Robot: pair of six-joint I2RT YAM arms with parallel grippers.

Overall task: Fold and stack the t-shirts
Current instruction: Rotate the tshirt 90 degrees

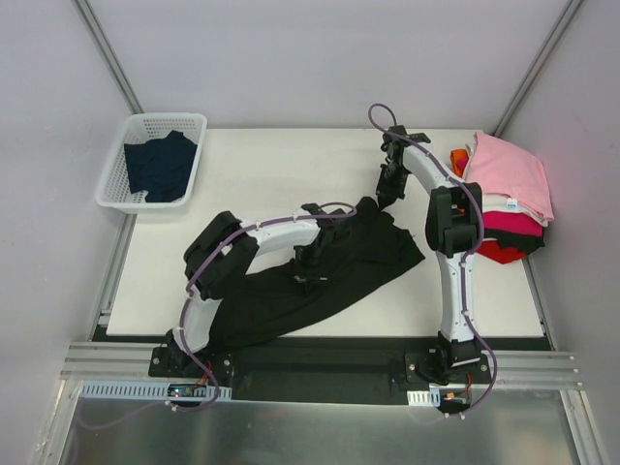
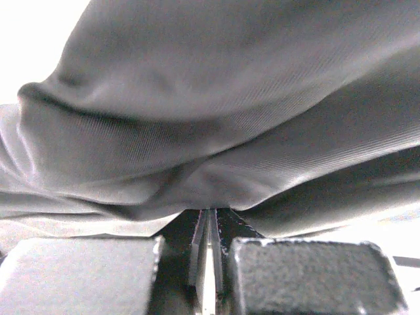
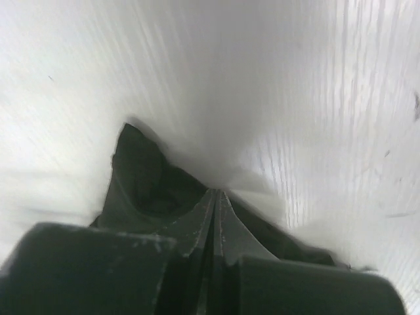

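Black tee (image 1: 368, 257) unfolded, rumpled, sprawled diag. across frame center, lower left to mid-right. Folded stack at right edge: pink tee (image 1: 509, 174) on top, then white tee (image 1: 506, 203), magenta tee (image 1: 515, 224), red tee (image 1: 499, 252); orange tee (image 1: 458, 158) pokes out behind. Navy tee (image 1: 160, 165) bunched in basket (image 1: 167, 118), upper left.

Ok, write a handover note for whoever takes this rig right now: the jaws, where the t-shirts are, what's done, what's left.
Left gripper: jaws shut on the black t-shirt, mid-cloth.
Right gripper: jaws shut on that shirt's far edge.
The black t-shirt lies rumpled across the table, not yet folded.
Done: folded stack at the table's right edge, pink t-shirt on top.
Left: fold the black one and add it to the stack. The navy t-shirt waits in the white basket at the far left corner.
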